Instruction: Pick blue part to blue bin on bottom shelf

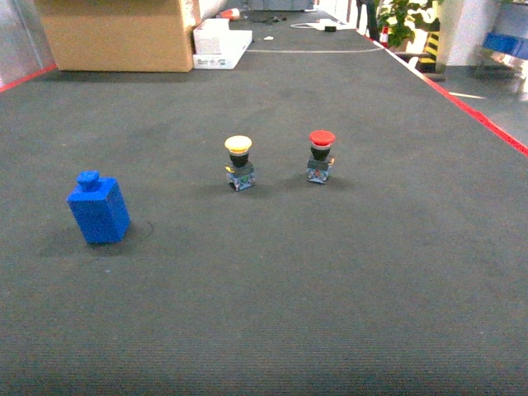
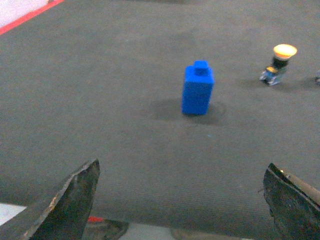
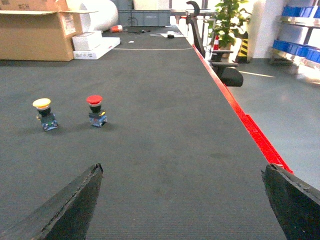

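Nearest to the cameras, both grippers hang above the dark mat with nothing in them. The left gripper [image 2: 180, 200] has its fingers [image 2: 70, 200] spread wide, one at each lower corner of its wrist view; the right gripper [image 3: 182, 200] is spread just as wide over bare mat.

A little farther out stands the blue part [image 1: 98, 209], an upright block with a small stud on top, on the left of the head view and straight ahead of the left gripper, well apart from it. Beyond it, toward the middle, stand a yellow-capped push button [image 1: 239, 162] and a red-capped push button [image 1: 320, 155], near each other and apart from the blue part. At the far edge sit a cardboard box [image 1: 115, 33] and a red floor line [image 1: 478, 115].

Blue bins on a shelf show at the top right of the head view. The task looks to be at its start: the approach. The next move probably calls for the left arm to go forward and down until its fingers straddle the block's sides.
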Robot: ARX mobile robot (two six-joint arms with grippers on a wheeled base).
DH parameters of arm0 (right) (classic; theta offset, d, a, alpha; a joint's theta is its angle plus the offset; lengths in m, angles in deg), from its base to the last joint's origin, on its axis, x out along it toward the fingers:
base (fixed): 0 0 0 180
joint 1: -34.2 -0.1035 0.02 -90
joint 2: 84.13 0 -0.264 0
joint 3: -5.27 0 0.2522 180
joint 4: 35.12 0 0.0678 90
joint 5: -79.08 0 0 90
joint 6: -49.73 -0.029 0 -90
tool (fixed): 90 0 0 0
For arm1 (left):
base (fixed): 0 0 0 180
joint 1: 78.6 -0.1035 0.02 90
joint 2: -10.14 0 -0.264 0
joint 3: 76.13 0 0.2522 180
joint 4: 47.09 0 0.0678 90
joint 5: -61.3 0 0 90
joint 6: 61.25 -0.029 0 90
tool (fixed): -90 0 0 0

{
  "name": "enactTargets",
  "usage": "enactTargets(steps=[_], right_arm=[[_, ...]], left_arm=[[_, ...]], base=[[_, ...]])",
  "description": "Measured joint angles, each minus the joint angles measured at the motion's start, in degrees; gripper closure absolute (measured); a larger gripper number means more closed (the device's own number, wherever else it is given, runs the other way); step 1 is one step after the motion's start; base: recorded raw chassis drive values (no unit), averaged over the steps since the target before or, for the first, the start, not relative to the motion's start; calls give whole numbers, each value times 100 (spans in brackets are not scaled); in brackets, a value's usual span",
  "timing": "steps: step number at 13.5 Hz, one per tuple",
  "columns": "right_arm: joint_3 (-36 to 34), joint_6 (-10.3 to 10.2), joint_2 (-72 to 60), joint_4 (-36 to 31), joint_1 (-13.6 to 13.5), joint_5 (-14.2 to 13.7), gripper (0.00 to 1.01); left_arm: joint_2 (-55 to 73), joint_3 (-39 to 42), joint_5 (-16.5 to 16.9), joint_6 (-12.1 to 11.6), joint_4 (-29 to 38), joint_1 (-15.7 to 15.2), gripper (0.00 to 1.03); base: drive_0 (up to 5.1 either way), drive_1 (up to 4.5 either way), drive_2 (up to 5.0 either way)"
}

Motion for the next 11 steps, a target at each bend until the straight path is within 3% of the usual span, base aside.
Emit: enactTargets(steps=[1, 3, 4, 6, 11], right_arm=[[0, 0, 0, 9, 2, -4, 3], [0, 0, 0, 4, 0, -2, 3], [0, -2, 0, 9, 0, -2, 3], [0, -2, 0, 4, 0, -2, 3], [0, -2, 0, 7, 0, -2, 3]], left_arm=[[1137, 0, -192, 0, 1215, 37, 5], [3770, -262, -70, -52, 3556, 50, 5], [5925, -1416, 111, -114, 4883, -17, 5], [7941, -2645, 162, -162, 5001, -116, 5], [9857, -4374, 208, -162, 4553, -190, 5]], base=[[0, 0, 0], [0, 0, 0], [0, 0, 0], [0, 0, 0], [0, 0, 0]])
